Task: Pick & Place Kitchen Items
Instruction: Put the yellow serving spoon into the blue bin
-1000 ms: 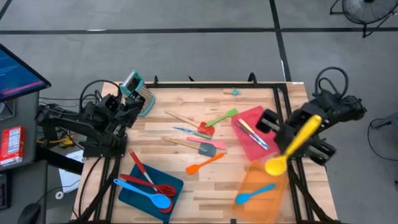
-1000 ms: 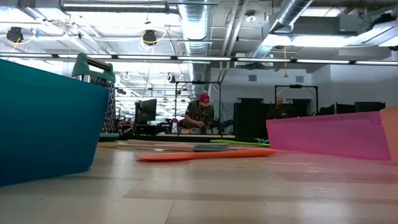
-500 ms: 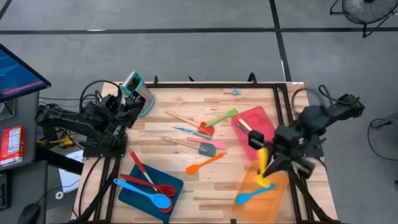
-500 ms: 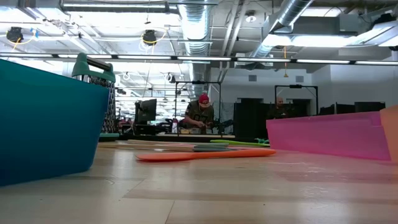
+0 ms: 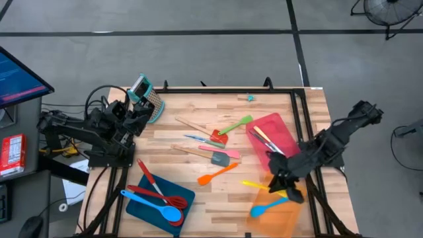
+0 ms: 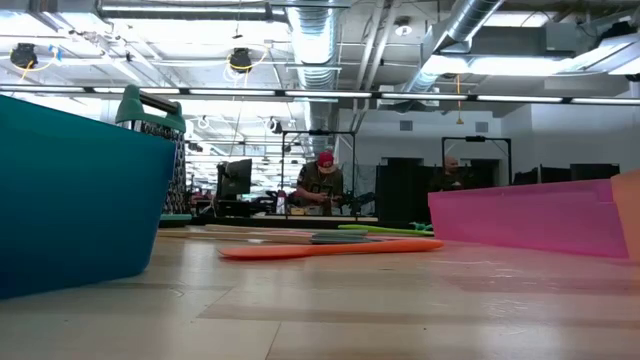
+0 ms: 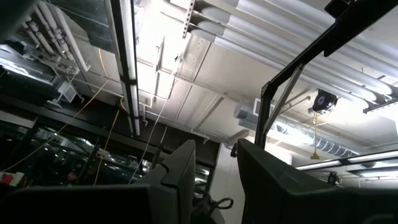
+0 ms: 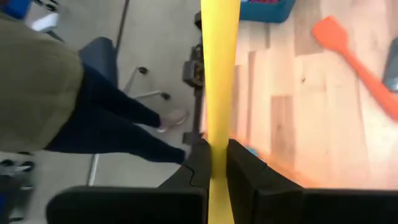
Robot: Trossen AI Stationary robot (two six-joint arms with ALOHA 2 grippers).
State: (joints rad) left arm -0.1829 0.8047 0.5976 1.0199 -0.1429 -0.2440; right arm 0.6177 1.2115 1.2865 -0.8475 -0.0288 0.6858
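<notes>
My right gripper (image 5: 281, 187) reaches from the table's right side and stands over the far edge of the orange tray (image 5: 281, 210). It is shut on a yellow long-handled spoon (image 5: 254, 186), which lies about level with its handle pointing toward the table's left. The arm hides the spoon's bowl. A blue spatula (image 5: 269, 206) lies in the orange tray. My left gripper (image 5: 135, 119) waits at the table's left edge, pointing up with its fingers a little apart (image 7: 214, 168). Neither gripper shows in the low view. My right gripper pinches the yellow spoon's handle (image 8: 221, 134) between its two fingers (image 8: 200, 163). The handle sticks out past the fingers toward the table's left (image 5: 250, 185). The gripper hides the bowl end. The spoon does not touch the tray.
The pink tray (image 5: 276, 135) holds several utensils. The blue tray (image 5: 142, 203) holds red utensils and a blue spoon. An orange spatula (image 5: 218, 173), a green spatula (image 5: 236, 124) and others lie mid-table. A grater (image 5: 149, 100) stands at the far left corner. A person stands beyond the near edge (image 8: 56, 87).
My right gripper has turned and come down over the orange tray. The yellow spoon, held throughout, has turned from slanting with its bowl toward the near edge to lying about level, handle toward the left.
</notes>
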